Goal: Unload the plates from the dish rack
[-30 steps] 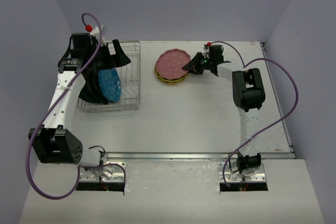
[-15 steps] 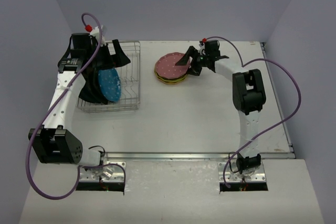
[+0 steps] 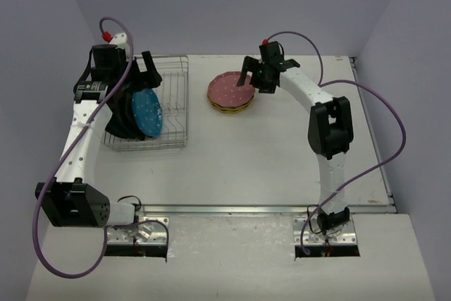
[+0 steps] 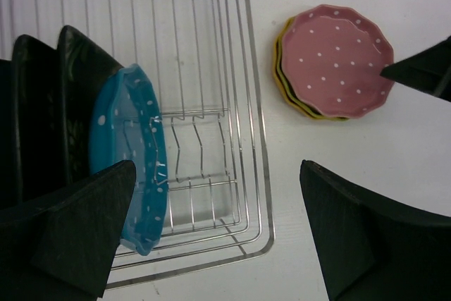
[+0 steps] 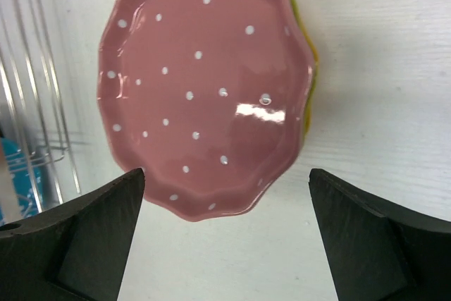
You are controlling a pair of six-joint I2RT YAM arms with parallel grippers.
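The silver wire dish rack (image 3: 176, 103) (image 4: 250, 103) stands at the left. A blue dotted plate (image 3: 146, 112) (image 4: 120, 132) stands upright in it, with three dark plates (image 4: 39, 103) behind it. My left gripper (image 3: 139, 74) (image 4: 215, 174) hovers open above the rack, one finger over the blue plate. On the table lies a stack with a maroon-pink dotted plate (image 3: 229, 86) (image 5: 204, 89) on top and a yellow-green plate (image 5: 310, 54) beneath. My right gripper (image 3: 255, 79) (image 5: 227, 174) is open above the stack's edge, holding nothing.
White table (image 3: 268, 153) spreads to the right of and in front of the stack. Purple cables loop off both arms. The rack's right half (image 4: 190, 68) shows only bare tines.
My right gripper has opened and let go of the maroon-pink plate, which now lies on the stack; the arm rose and swung back over it. The left gripper shifted slightly.
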